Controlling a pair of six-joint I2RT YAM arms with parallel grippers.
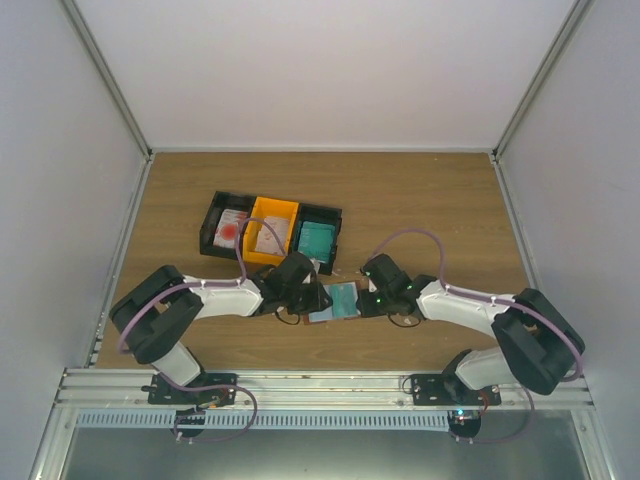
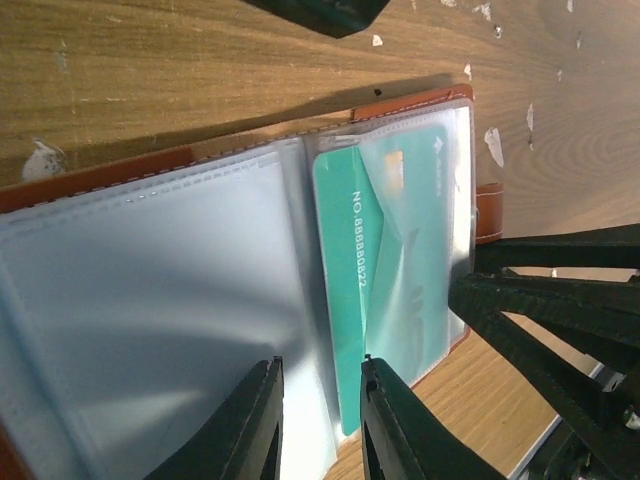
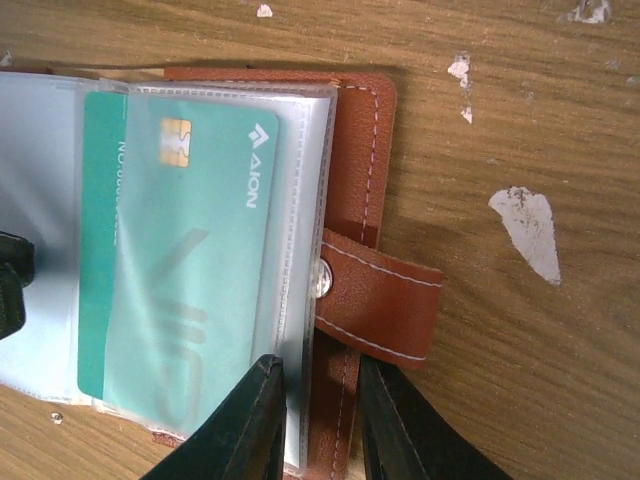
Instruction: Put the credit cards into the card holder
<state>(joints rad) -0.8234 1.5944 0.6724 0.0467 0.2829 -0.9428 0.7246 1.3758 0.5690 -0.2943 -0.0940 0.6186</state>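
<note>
The card holder (image 1: 335, 302) lies open on the table between both grippers, brown leather (image 3: 352, 150) outside and clear sleeves inside. A teal credit card (image 3: 190, 250) sits in the right-hand sleeve, its left edge still sticking out (image 2: 340, 260). My left gripper (image 2: 320, 410) stands over the sleeves near the fold, jaws a little apart, the card's lower corner between them. My right gripper (image 3: 320, 420) straddles the holder's right edge beside the snap strap (image 3: 385, 300), jaws narrowly apart. More credit cards lie in the bins: white with red (image 1: 230, 232), pale (image 1: 268, 232), teal (image 1: 318, 240).
Three joined bins, black, orange (image 1: 272, 210) and black, stand just behind the grippers. White scraps (image 3: 528, 228) dot the wood around the holder. In the left wrist view the right arm's black fingers (image 2: 560, 310) reach in from the right. Grey walls close in the table on three sides.
</note>
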